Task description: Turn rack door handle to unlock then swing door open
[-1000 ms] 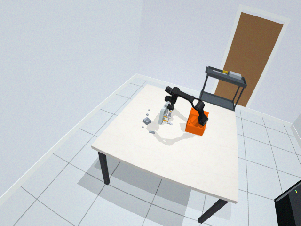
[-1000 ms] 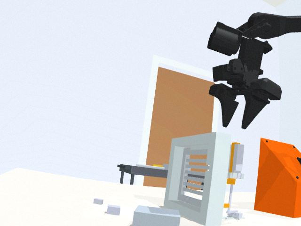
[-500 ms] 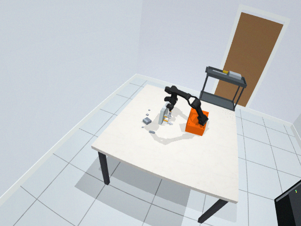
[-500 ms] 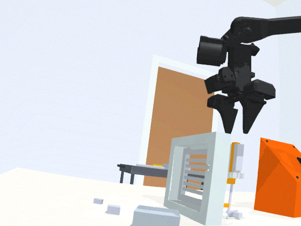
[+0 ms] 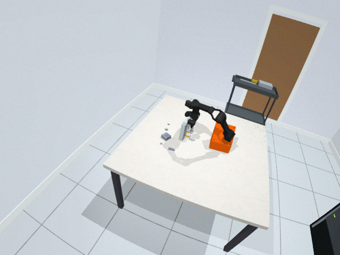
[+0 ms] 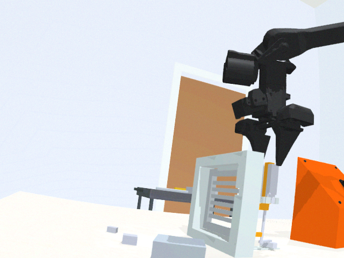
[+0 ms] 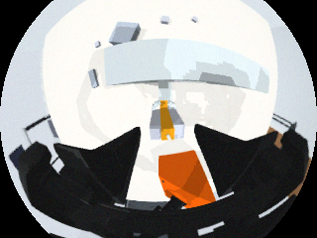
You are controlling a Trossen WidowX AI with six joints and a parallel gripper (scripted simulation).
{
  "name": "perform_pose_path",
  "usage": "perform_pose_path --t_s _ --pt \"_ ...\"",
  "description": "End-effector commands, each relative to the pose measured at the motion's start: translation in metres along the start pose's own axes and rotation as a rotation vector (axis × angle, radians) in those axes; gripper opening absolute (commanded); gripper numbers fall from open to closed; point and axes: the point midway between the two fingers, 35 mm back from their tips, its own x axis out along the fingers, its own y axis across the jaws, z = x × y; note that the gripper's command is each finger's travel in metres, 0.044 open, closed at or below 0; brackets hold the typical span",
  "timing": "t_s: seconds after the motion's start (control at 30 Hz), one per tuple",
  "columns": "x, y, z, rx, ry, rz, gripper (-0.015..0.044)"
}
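exterior view: arm (image 6: 300, 37) cut off at right edge; nearest grey block (image 6: 178, 246) cropped below (its base unseen).

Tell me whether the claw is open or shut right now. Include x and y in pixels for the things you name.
Open: the claw (image 6: 272, 161) (image 7: 168, 129) has its two fingertips standing well apart, with the upright handle (image 6: 272, 180) (image 7: 166, 121) just beyond them, not gripped.
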Motion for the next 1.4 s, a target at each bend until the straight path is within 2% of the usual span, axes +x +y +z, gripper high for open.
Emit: perform_pose_path --t_s 0.0,0.8,1.0,1.37 --pt "0.006 0.0 0.0 0.006 -0.001 0.005 0.0297" --pt "0.042 0.001 -0.002 0.006 0.0 0.008 0.0297" --pt "0.042 0.001 -0.002 0.006 0.0 0.008 0.014" --pt "0.042 0.001 -0.002 0.006 0.0 0.008 0.0067"
